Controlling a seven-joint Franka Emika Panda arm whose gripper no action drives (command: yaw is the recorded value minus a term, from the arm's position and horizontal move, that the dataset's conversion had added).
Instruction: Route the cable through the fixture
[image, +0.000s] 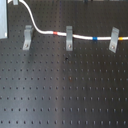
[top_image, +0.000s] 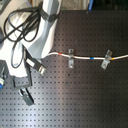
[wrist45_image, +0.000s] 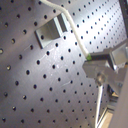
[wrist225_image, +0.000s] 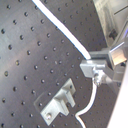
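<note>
Three clips stand in a row near the board's (image: 60, 95) far edge in the first exterior view: left clip (image: 27, 37), middle clip (image: 69, 38), right clip (image: 114, 40). Cable (image: 80, 35) runs through middle and right clips, passing behind the left one.

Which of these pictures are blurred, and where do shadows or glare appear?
First exterior view: soft all over; each clip throws a faint shadow on the board. Second exterior view: blurred, the arm washed out bright. Both wrist views: grey glare across the board; the gripper looks smeared, the cable sharper.
</note>
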